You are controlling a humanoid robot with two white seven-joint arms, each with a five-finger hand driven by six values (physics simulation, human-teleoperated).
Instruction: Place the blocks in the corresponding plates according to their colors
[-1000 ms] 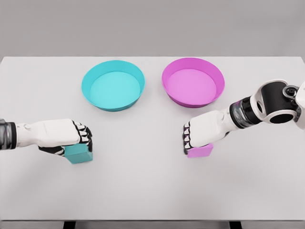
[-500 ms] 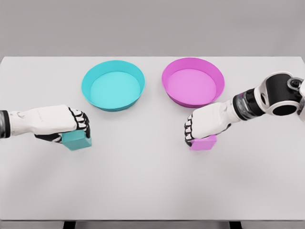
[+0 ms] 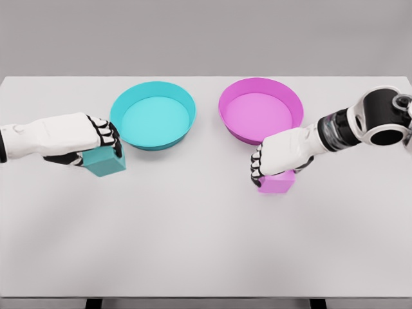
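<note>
A plain grey backdrop stands behind a broad white table (image 3: 193, 244), which fills most of the head view. On it, ahead of both hands, two shallow round plates sit side by side and just apart: the cyan plate (image 3: 152, 90) lies just beyond and to the inside of the left hand, its near rim close to that hand's knuckles, and the magenta plate (image 3: 261, 85) lies just beyond the right hand, its near rim almost over the wrist. The left hand (image 3: 87, 138), reaching in from the picture's left edge, is clenched around the cyan block (image 3: 106, 162), which shows under its fingers and looks lifted a little off the table, though the gap is hard to judge. The right hand (image 3: 280, 161), coming in from the right, is likewise closed on the magenta block (image 3: 278, 183), which hangs beneath its palm, near the table. Both blocks appear grasped and on their way to the plates, so the step in hand is the carry, with neither block yet delivered. The next move, as I judge it, calls for each hand to rise enough to clear its plate's raised rim, travel forward until the block is over the matching bowl, and only then loosen the fingers.
</note>
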